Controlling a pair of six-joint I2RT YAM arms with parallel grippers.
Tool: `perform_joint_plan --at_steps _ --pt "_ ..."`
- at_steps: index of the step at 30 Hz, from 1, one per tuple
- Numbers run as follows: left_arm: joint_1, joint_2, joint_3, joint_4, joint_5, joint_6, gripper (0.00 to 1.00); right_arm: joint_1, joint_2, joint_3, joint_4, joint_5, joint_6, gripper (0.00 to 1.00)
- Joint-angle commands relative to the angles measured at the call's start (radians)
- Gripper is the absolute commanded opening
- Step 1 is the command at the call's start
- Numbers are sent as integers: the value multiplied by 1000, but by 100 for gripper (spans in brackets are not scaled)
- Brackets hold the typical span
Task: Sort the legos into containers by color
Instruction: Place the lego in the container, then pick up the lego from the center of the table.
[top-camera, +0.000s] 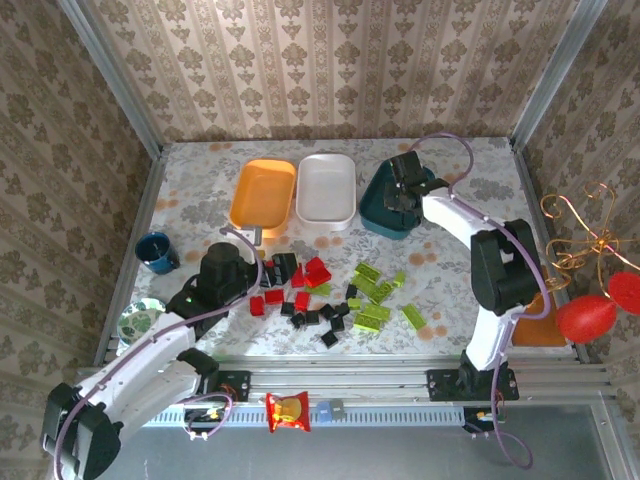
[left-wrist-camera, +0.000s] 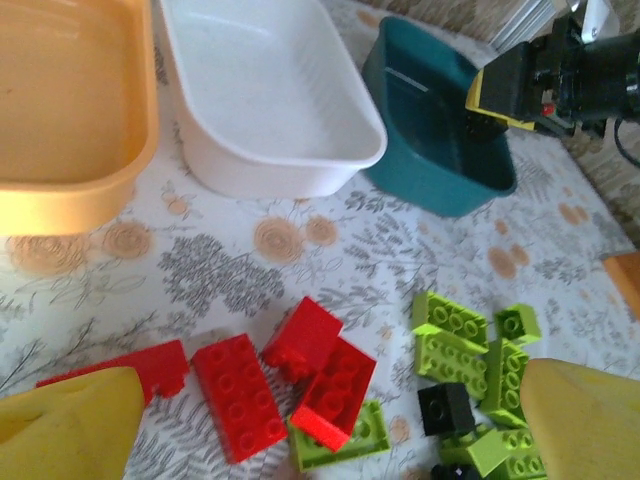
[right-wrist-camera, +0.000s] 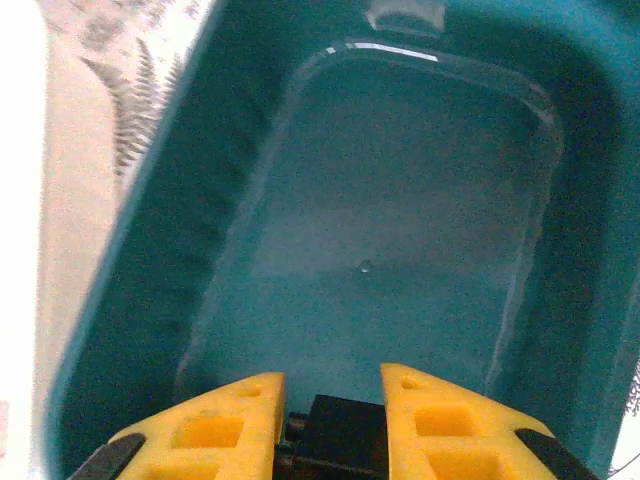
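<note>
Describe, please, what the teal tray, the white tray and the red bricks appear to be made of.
The teal tray: probably glossy plastic; bright highlights run along its moulded inner edges. The white tray: likely the same smooth plastic, with a soft sheen and a rounded rim. The red bricks: hard moulded plastic, shiny, with crisp round studs.

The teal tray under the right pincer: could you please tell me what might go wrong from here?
1. The right pincer grips a black brick over the teal tray; on release it may cling to a finger or bounce out.
2. The left pincer hangs open over crowded red bricks, one overlapping a lime brick; closing there could catch both colours.
</note>
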Motion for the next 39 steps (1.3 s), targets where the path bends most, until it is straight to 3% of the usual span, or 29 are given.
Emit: perform_joint_plan --at_steps 1,6,8,20,25,31,39 --pt "-15 -24 29 -132 -84 13 98 3 34 87 -55 5 -22 33" --pt "-20 -28 18 -154 -93 -5 98 6 3 101 -68 -7 -20 64" --pt "-23 -28 17 -151 -94 -6 98 11 -44 68 -53 -9 -15 69" --pt "-31 -45 16 -60 -100 20 100 101 -527 -439 -9 15 201 72" --pt "-32 -43 -3 -15 -93 23 100 167 -660 -647 -33 68 291 71" --pt "-33 -21 -23 18 -86 23 100 183 -689 -754 48 26 338 69" --pt "-32 -8 -34 37 -68 15 100 206 -526 -728 102 -5 372 63"
